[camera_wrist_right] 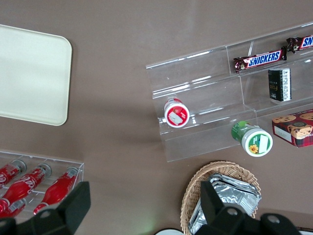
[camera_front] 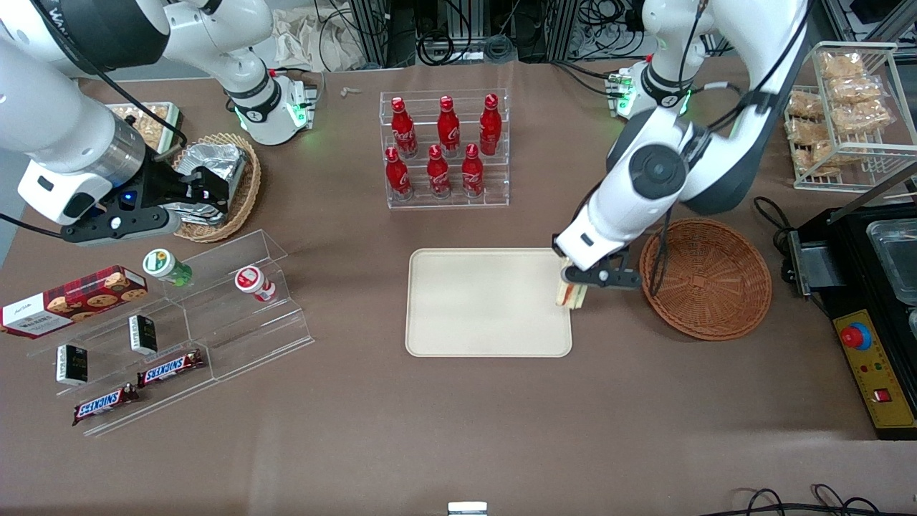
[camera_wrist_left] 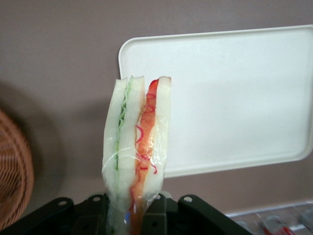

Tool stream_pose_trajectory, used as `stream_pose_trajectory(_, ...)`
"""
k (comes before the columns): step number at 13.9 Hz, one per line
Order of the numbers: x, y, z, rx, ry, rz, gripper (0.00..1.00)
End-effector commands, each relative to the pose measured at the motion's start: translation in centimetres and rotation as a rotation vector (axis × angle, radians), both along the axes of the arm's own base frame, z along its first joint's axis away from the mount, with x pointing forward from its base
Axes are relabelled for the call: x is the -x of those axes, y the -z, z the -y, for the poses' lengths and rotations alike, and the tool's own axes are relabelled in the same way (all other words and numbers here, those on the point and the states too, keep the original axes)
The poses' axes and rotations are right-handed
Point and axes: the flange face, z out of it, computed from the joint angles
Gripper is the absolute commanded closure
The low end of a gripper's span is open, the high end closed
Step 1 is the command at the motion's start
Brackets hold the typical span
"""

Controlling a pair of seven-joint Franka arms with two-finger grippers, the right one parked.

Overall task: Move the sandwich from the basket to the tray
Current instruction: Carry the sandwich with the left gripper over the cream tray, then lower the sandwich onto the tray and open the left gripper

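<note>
- Gripping the sandwich (camera_front: 571, 294), your pincer (camera_front: 575, 285) is clamped on its wrapped lower end, holding it above the edge of the tray (camera_front: 487, 337) nearest the basket (camera_front: 716, 301).
- You see the filling edge upright in the wrist view, sandwich (camera_wrist_left: 138, 147) over desk (camera_wrist_left: 63, 73) beside tray (camera_wrist_left: 234, 98).

From the front, the gripper (camera_front: 577, 285) covers most of the sandwich (camera_front: 571, 294), so only a striped sliver shows. Its wrist camera cuts the basket (camera_wrist_left: 13, 171) down to 1 curved edge, and the tray (camera_wrist_left: 230, 98) runs off frame (the sandwich's lower end sinks between the fingers).
</note>
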Motion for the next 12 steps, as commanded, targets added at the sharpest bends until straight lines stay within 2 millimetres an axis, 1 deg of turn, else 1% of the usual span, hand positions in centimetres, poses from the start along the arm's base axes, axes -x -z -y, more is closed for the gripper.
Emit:
stream_pose_trajectory(1, -1.0, 3.6, 1.1, -0.002, 0.007, 0.008, 1.00)
stream_pose_trajectory(2, -0.1, 4.7, 3.2, -0.015, 0.032, 0.013, 1.00)
stream_pose_trajectory(3, 0.2, 5.8, 4.1, -0.029, 0.029, 0.017, 1.00)
stream_pose_trajectory(6, -0.4, 10.2, 4.7, -0.056, -0.028, 0.051, 1.00)
stream_pose_trajectory(7, -0.4, 11.1, 4.8, -0.072, -0.044, 0.066, 1.00)
stream_pose_trajectory(8, -0.4, 11.8, 4.8, -0.084, -0.056, 0.067, 1.00)
stream_pose_trajectory(12, -0.9, 12.4, 4.9, -0.077, -0.061, 0.064, 1.00)
